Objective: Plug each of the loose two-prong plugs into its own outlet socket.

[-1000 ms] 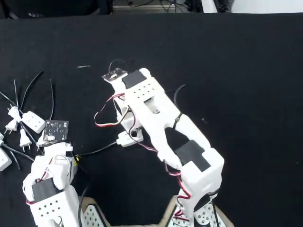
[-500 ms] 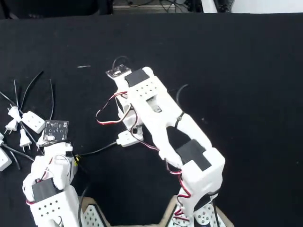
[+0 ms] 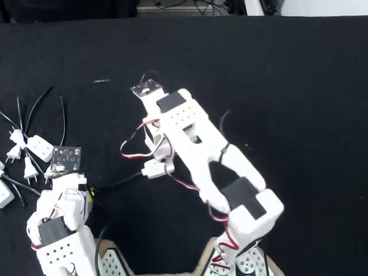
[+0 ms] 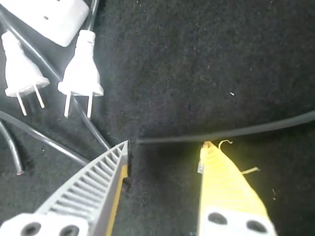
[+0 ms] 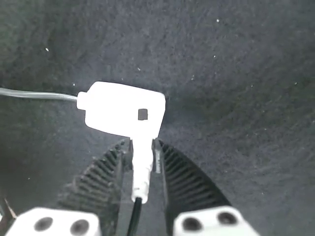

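Matt cloth — smooth plastic plug

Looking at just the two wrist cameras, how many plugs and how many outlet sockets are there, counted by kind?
Plugs: 3
Outlet sockets: 2
Total: 5

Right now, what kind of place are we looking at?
Probably a robotics lab or workshop bench, not a home. A table covered in black felt-like cloth, a white left arm and right arm mounted side by side, and loose plugs and a socket laid out as test parts.
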